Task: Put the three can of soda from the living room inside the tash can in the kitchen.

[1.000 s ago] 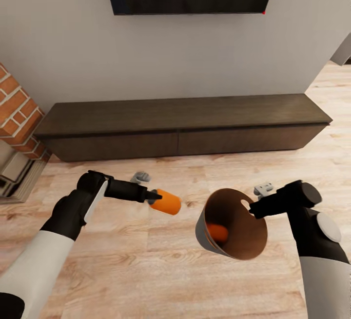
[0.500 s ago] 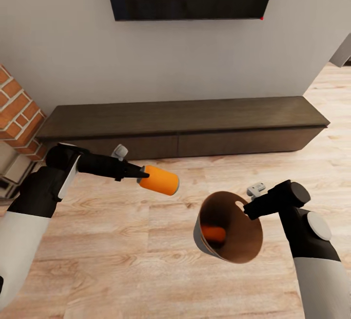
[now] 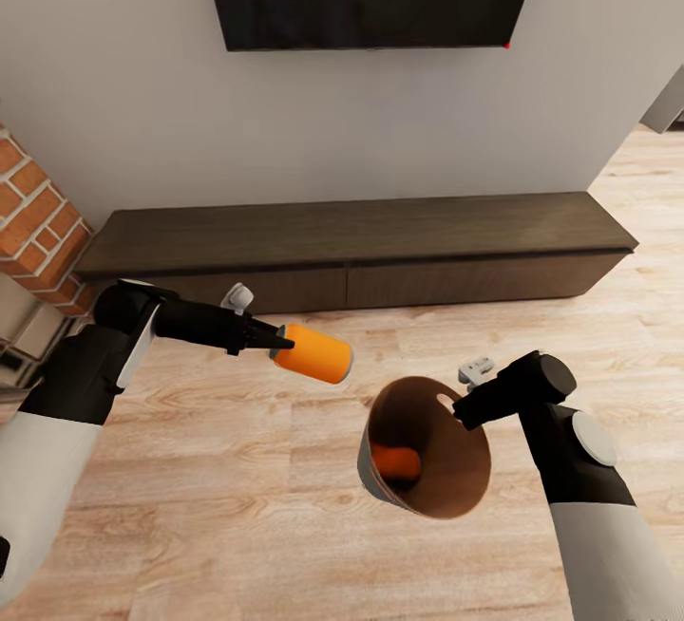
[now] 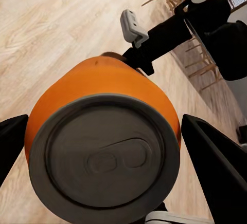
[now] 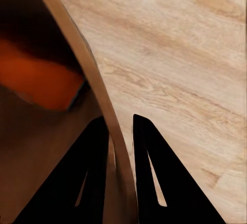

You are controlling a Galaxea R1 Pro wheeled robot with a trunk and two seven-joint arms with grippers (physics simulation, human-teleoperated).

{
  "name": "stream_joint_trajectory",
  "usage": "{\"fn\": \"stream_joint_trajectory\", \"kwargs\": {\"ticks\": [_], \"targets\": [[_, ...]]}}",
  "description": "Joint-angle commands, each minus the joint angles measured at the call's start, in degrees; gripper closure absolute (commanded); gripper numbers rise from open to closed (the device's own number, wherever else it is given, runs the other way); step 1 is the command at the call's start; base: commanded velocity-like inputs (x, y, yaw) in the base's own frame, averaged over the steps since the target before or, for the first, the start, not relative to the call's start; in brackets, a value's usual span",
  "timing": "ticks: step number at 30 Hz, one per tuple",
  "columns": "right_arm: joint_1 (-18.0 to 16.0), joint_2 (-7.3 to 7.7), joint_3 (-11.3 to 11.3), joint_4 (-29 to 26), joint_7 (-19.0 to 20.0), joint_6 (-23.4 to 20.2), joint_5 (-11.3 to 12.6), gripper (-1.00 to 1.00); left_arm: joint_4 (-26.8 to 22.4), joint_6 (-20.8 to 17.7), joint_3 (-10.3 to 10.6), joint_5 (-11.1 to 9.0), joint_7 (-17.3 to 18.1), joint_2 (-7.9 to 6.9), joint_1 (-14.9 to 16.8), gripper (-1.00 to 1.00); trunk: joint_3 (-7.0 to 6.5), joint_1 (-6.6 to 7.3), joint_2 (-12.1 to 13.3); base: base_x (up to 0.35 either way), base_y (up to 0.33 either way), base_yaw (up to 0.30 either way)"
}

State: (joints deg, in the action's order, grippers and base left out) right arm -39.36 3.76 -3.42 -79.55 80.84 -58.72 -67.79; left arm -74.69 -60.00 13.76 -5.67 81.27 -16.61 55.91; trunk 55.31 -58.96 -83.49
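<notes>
Right end effector (image 3: 463, 405) clamps rim of tash can (image 3: 425, 450), bin tilted above wood floor (image 3: 237, 469), mouth facing camera; since a second ago bin shifted slightly toward left arm. Orange can (image 3: 395, 462) lies inside. Left end effector (image 3: 278, 344) grips second orange can (image 3: 313, 353), now raised, just beside bin's rim. Judgement: drop-in next; living room, kitchen trip pending.
</notes>
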Motion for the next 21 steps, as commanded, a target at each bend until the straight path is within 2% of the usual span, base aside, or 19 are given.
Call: {"fn": "stream_joint_trajectory", "kwargs": {"ticks": [1, 5, 7, 11, 13, 15, 17, 21], "targets": [[0.0, -0.08, 0.1, 0.2, 0.5, -0.6, 0.4, 1.00, 0.0, 0.0, 0.0, 0.1, -0.1, 0.11, 0.0, 1.00, -0.19, 0.23, 0.4, 0.000, 0.000, 0.000], [0.0, -0.93, 0.3, 1.8, 0.1, -0.6, 0.3, 1.00, -0.1, 0.0, 0.1, 0.2, -0.6, 1.48, -0.1, 1.00, -0.91, 1.11, 2.0, 0.000, 0.000, 0.000], [0.0, -1.51, 0.4, 2.5, -1.5, -0.6, 0.6, 1.00, -0.2, 0.0, 0.1, 0.3, -0.9, 2.02, -0.2, 1.00, -1.27, 1.55, 2.8, 0.000, 0.000, 0.000], [0.0, -2.81, 0.5, 4.8, -5.0, -0.6, 0.9, 1.00, -1.8, 0.0, 0.1, 0.4, -1.2, 3.80, -0.3, 1.00, -1.27, 1.55, 2.8, 0.000, 0.000, 0.000], [0.0, -3.00, 0.5, 5.6, -5.4, -0.6, 1.0, 1.00, -2.4, 0.0, 0.1, 0.4, -1.3, 4.75, -0.3, 1.00, -1.27, 1.55, 2.8, 0.000, 0.000, 0.000], [0.0, -3.55, 0.5, 6.6, -5.8, -0.5, 1.0, 1.00, -3.2, 0.0, 0.1, 0.6, -1.3, 6.67, -0.3, 1.00, -1.27, 1.55, 2.8, 0.000, 0.000, 0.000], [0.0, -3.82, 0.5, 6.9, -6.0, -0.5, 1.1, 1.00, -3.5, 0.0, 0.2, 0.7, -1.4, 7.62, -0.4, 1.00, -1.27, 1.55, 2.8, 0.000, 0.000, 0.000], [0.0, -4.05, 0.7, 7.2, -7.0, -0.5, 1.1, 1.00, -4.5, 0.0, 0.2, 0.7, -1.5, 8.41, -0.4, 1.00, -1.27, 1.55, 2.8, 0.000, 0.000, 0.000]]}}
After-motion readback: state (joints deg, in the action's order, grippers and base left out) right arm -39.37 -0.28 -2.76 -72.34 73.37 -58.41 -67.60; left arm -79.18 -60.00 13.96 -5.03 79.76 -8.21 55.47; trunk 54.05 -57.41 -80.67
